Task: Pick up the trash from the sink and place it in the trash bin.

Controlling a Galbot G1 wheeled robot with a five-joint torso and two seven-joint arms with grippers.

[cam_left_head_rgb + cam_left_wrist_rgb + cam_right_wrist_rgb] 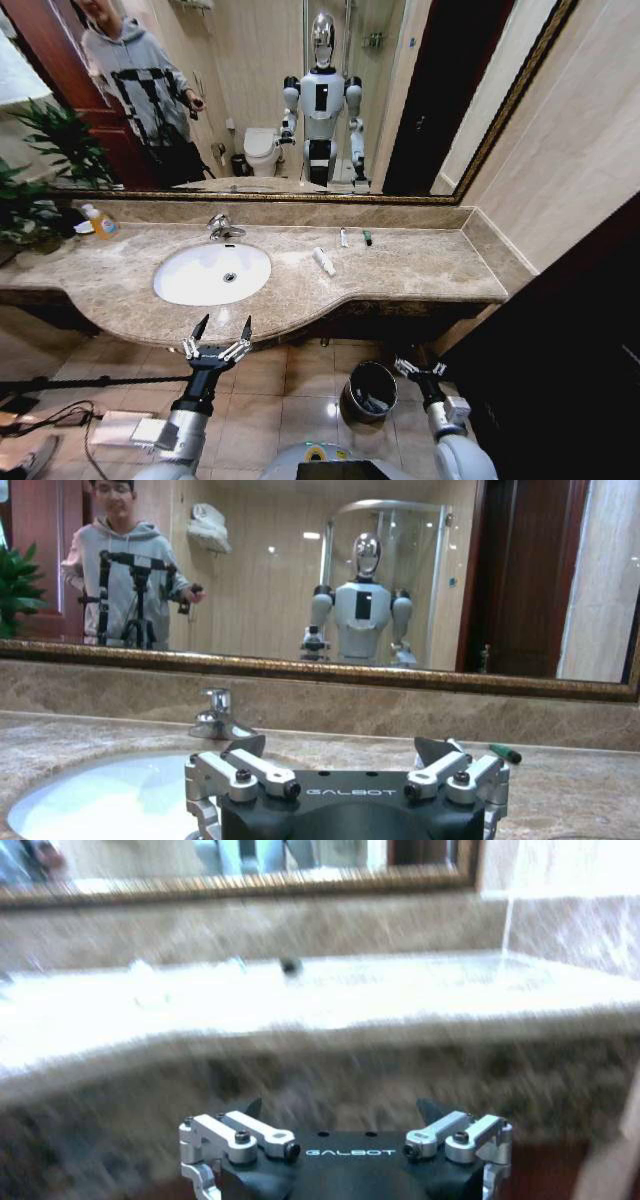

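From the head view, the white oval sink (212, 273) is seen set in the beige marble table (400, 270), with a chrome faucet (222, 229) behind it. 3 pieces of trash are seen on the table to the right of the basin: a white tube (324, 261) nearest the sink, a thin white item (343, 237) farther back, and a dark green item (367, 238) just beside that one. An orange-liquid bottle (101, 222) stands at the far left by a plant (40, 180). The left gripper (218, 338) is held in front of the table edge below the basin, its fingers spread wide with nothing between them. The right gripper (418, 367) is seen well above the floor, to the right of the trash bin (369, 391), where pale items are visible inside; its fingers appear spread.

In the left wrist view, the left gripper (345, 748) is shown level with the table top, fingers apart and empty, the basin (100, 799) and faucet (218, 716) ahead of it. The dark green item (505, 753) is seen lying on the marble past 1 fingertip.

In the right wrist view, which is blurred, the right gripper (340, 1108) is shown below the table edge (300, 1046) with fingers spread and empty. A small dark item (290, 967) is made out on the marble, but which piece it is cannot be told.
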